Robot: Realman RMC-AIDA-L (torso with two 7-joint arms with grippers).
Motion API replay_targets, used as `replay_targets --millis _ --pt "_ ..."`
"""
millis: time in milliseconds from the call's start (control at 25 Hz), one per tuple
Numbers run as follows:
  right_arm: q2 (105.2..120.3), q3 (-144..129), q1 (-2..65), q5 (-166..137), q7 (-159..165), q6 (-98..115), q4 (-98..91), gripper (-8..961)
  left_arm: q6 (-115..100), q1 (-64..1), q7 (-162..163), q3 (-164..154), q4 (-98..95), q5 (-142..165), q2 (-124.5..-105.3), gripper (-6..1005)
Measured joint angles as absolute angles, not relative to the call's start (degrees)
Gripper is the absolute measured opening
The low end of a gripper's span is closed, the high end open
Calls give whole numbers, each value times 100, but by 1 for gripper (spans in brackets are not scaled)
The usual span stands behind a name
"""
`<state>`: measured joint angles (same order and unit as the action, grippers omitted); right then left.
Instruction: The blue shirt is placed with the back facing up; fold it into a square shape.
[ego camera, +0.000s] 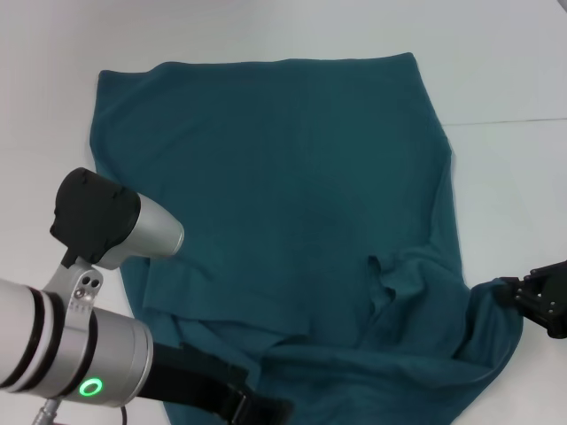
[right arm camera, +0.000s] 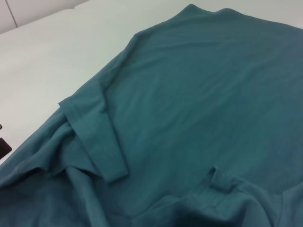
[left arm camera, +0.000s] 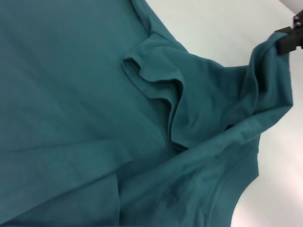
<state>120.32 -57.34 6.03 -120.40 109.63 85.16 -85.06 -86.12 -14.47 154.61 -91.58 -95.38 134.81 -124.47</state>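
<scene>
I am looking down at a plain white table (ego camera: 496,80) that is mostly covered by a shirt. A thin seam (ego camera: 509,121) is running across its surface toward three o'clock. Soft, even light is falling on it, casting only faint shadows.

I see even, diffuse overhead light in all three views, with no hard shadows on the white table (ego camera: 496,71). Soft shading gathers only in the folds of the blue shirt (ego camera: 292,177). The left arm (ego camera: 80,354) looms large and slightly soft at the head view's near edge. No glare registers.
</scene>
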Motion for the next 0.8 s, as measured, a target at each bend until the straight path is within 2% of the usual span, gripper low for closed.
replay_targets --millis 160,800 --pt "12032 -5735 607 -12047 10969 8516 -8466 75 -8469 -1424 15485 -9204 -9449 13492 -12445 730" --pt "12028 -5712 617 -12053 10969 8517 -8409 76 -7795 -1484 15431 -9563 -8924 13620 -12429 731"
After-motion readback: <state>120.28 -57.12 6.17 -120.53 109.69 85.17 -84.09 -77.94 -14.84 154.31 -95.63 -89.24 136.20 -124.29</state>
